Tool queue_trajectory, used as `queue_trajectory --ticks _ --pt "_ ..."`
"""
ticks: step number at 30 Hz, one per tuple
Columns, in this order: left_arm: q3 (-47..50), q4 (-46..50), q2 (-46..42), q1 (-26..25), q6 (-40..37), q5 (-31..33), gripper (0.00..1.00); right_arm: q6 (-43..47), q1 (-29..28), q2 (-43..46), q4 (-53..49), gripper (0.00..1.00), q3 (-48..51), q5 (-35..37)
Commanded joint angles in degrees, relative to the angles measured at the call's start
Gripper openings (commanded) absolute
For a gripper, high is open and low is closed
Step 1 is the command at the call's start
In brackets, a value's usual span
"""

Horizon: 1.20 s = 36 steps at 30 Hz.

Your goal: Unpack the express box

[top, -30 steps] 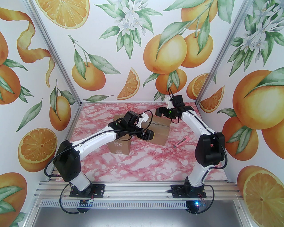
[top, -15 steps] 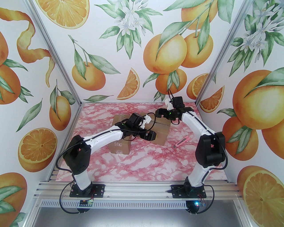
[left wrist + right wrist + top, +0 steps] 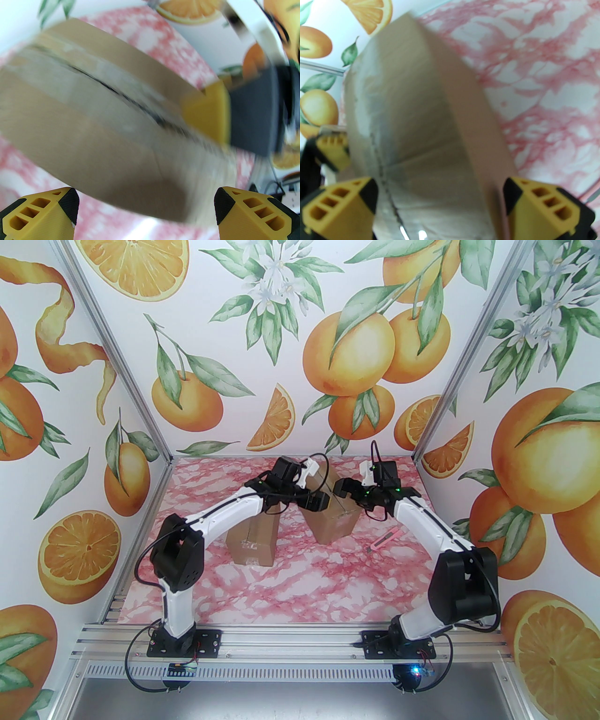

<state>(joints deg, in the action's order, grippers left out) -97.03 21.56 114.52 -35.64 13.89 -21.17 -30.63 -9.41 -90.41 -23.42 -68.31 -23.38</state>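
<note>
My left gripper [image 3: 146, 201] has its jaws spread fully, clamping nothing. The express box [image 3: 93, 105] sits right in front of them, taped seam facing me, though blur hides whether a pad touches it. The right gripper [image 3: 440, 189] is just as wide open on the opposite side. From the left wrist, one of the right gripper's yellow fingers [image 3: 206, 114] seems to press the box's far edge. From above, the box stands tilted between both grippers at the back middle of the pink marble table [image 3: 304, 587]. A second carton [image 3: 251, 542] stands just to its left, and a pink cutter [image 3: 384, 540] lies to the right. Orange-print walls [image 3: 281, 357] close in the cell.
</note>
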Motion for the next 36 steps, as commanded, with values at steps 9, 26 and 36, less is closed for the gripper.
queue_trajectory --ticks 9,26,36 --pt "-6.68 1.62 -0.29 5.85 -7.30 4.07 1.00 -9.36 -4.65 -8.52 13.52 0.93 -6.15 0.29" --pt "-35.15 21.60 4.57 -7.06 -23.01 9.57 0.95 -13.42 19.45 15.06 2.91 0.90 7.96 17.75" --pt "-47.63 22.15 18.02 -14.64 -19.32 5.36 0.92 -17.66 28.12 36.75 -8.29 0.90 16.09 37.52"
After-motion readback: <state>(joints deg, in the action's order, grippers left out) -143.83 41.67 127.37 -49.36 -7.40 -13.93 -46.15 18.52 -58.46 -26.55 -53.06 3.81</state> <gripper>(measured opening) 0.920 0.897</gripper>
